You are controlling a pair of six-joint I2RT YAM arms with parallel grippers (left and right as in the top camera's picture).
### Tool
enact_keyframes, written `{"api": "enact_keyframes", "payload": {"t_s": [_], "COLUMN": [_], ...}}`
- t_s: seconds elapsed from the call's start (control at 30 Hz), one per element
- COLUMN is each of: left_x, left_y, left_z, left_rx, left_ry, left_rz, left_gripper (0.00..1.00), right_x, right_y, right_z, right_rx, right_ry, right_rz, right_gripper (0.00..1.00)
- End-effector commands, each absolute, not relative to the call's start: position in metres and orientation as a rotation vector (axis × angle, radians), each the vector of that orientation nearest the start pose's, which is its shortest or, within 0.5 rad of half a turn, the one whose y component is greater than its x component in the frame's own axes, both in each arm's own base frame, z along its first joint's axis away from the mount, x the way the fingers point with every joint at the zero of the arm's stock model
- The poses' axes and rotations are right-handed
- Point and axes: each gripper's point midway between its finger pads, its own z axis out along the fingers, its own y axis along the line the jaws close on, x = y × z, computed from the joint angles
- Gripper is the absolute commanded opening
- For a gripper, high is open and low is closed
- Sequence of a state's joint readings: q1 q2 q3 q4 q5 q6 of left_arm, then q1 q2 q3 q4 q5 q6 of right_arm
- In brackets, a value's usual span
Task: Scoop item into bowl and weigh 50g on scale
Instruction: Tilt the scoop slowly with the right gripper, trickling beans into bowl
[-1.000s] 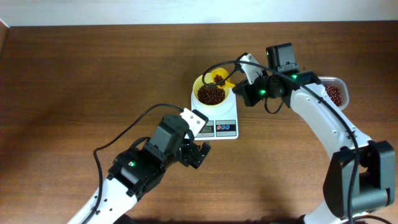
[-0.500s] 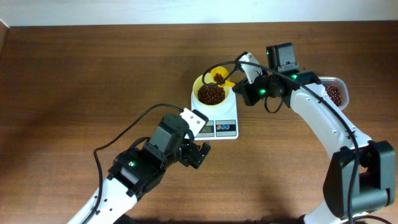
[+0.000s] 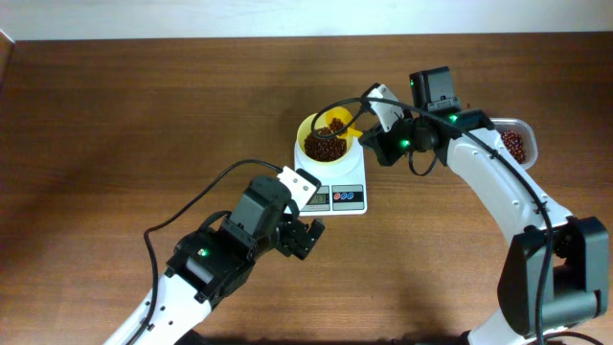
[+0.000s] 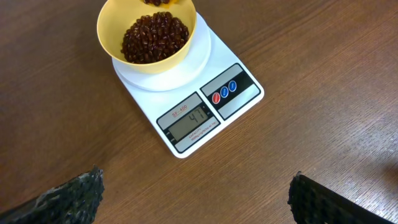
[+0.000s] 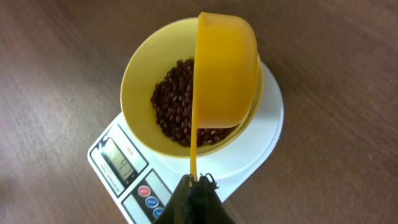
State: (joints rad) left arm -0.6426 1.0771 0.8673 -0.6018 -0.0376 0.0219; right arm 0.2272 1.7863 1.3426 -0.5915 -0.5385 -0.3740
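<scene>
A dark brown wood-grain table (image 3: 124,115) fills my overhead view, with a pale wall (image 3: 287,17) edging its far side. At left, my left gripper (image 3: 302,240) hovers over bare wood just in front of the scale, fingers spread wide and holding nothing. The white scale (image 3: 347,199) stands mid-table, its display (image 4: 193,121) reading what looks like 47. The pale-yellow bowl (image 3: 305,131) sits on its platform, holding a mound of red-brown beans (image 3: 324,147). Over the bowl's right rim the darker yellow scoop (image 3: 341,119) stands tipped on edge, mouth toward the bowl, its handle pinched in my right gripper (image 3: 374,139). At far right, a clear tub (image 3: 519,123) holds more beans. Against half a second ago, the scoop is rolled further over and its load lies lower toward the bowl. The left arm has not shifted.
</scene>
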Motion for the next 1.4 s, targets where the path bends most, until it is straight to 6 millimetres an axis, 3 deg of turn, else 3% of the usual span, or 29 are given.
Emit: {"api": "enact_keyframes", "payload": {"t_s": [0.0, 0.1, 0.2, 0.47, 0.73, 1.37], "left_x": [0.257, 0.257, 0.257, 0.257, 0.257, 0.257], "left_y": [-0.181, -0.181, -0.181, -0.181, -0.181, -0.181], "left_z": [0.177, 0.177, 0.177, 0.177, 0.177, 0.177], "left_rx": [0.742, 0.742, 0.742, 0.743, 0.742, 0.742], "left_ry": [2.270, 2.270, 2.270, 2.270, 2.270, 2.270], "left_rz": [-0.245, -0.245, -0.245, -0.246, -0.245, -0.245], "left_gripper": [0.99, 0.99, 0.99, 0.99, 0.99, 0.99], "right_x": [0.414, 0.406, 0.416, 0.409, 0.406, 0.403], "right_y": [0.181, 0.184, 0.180, 0.187, 0.178, 0.183], "right_z": [0.130, 0.129, 0.131, 0.133, 0.125, 0.127], "right_rx": [-0.931, -0.940, -0.929, -0.937, -0.934, -0.941], "right_ry": [2.317, 2.329, 2.309, 2.304, 2.359, 2.348], "right_rz": [0.568, 0.620, 0.558, 0.634, 0.580, 0.624], "right_gripper": [0.04, 0.04, 0.04, 0.04, 0.04, 0.04]}}
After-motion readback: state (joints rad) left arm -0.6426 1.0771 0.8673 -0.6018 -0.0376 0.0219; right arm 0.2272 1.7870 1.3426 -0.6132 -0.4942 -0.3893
